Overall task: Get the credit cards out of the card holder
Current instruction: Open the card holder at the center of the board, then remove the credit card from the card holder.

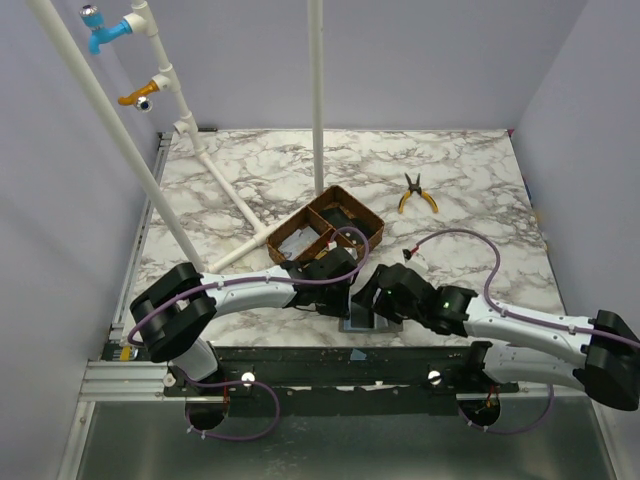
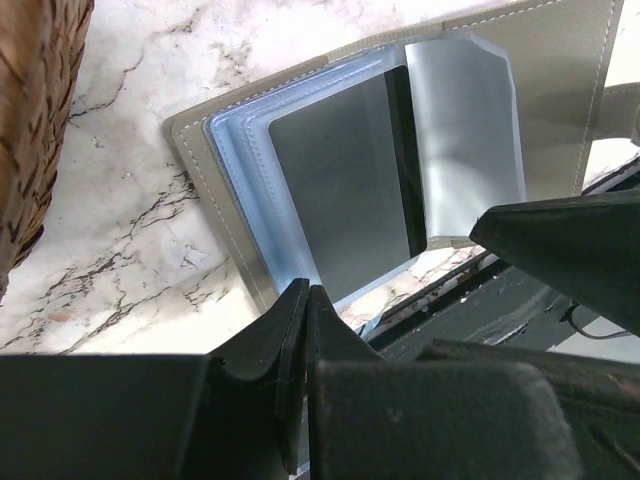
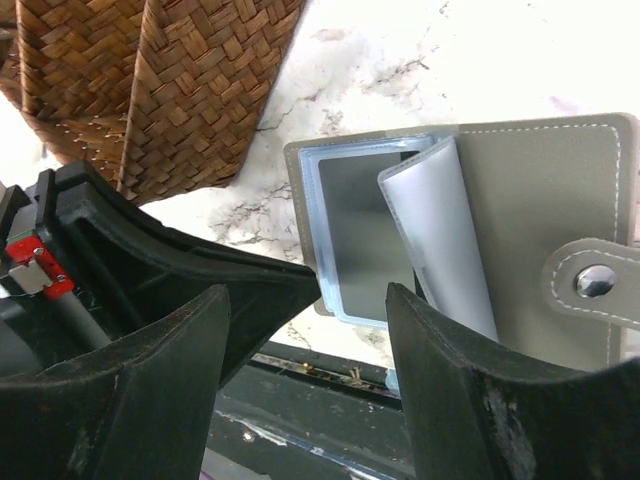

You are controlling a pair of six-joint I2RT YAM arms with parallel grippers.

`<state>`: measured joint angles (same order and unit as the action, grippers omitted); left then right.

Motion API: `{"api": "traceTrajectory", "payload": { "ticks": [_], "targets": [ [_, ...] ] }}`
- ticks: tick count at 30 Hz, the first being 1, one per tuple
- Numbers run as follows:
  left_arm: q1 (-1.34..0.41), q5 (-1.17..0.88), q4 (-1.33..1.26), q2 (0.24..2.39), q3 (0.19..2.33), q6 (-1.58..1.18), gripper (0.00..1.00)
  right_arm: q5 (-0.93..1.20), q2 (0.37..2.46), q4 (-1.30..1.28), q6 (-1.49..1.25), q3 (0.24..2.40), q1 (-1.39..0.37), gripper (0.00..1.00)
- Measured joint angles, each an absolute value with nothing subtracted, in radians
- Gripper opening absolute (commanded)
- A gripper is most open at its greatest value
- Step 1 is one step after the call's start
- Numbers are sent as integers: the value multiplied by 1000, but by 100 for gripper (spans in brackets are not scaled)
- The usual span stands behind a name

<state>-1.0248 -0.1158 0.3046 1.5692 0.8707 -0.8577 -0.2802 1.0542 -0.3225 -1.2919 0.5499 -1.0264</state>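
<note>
Closest to me, at the near edge of the marble table (image 1: 470,180), the card holder (image 2: 560,90) lies open and flat, grey cover down and pale blue sleeves up. My left gripper (image 2: 305,292) has its fingers pressed together, their tips right at the near edge of the blue sleeve; I cannot tell whether anything thin is pinched between them. My right gripper (image 3: 308,300) has its fingers spread wide with nothing between them, poised low over the holder's near edge; one of its fingers (image 2: 570,240) sits by the holder's right-hand side in the left wrist view. A grey card (image 2: 340,190) shows inside the sleeve, and beside it a pale leaf (image 3: 440,240) stands lifted off the page; I cannot tell if that is a card or a bare sleeve. The snap strap (image 3: 595,282) lies over the cover's outer edge. Just beyond the holder sits a brown woven tray (image 1: 325,235) with compartments. Farther back and to the right lie yellow-handled pliers (image 1: 415,193), well apart from everything else. White pipes (image 1: 316,100) rise from the table's far half.
</note>
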Motion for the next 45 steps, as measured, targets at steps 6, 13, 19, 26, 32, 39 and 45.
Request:
{"api": "traceTrajectory", "payload": {
  "ticks": [6,13,19,26,32,39,45],
  "targets": [
    [-1025,-112,308,1569,871,-857,4,-286,1099,-348,-1227,559,-1020,54],
    [-1025,-108,325,1569,873,-856,4,-272,1103,-349,-1149,554,-959,42],
    [-1025,-105,340,1570,897,-849,4,-210,1091,-278,-1105,461,-903,41],
    [-1022,-100,343,1579,931,-834,4,-103,1012,-143,-1084,332,-841,37],
    [-1022,-89,348,1608,948,-824,4,-51,991,-69,-1081,295,-818,34],
    [-1022,-80,351,1637,958,-818,4,4,994,5,-1084,252,-791,32],
    [-1022,-78,350,1658,959,-815,3,43,1000,75,-1100,204,-770,29]
  ]
}}
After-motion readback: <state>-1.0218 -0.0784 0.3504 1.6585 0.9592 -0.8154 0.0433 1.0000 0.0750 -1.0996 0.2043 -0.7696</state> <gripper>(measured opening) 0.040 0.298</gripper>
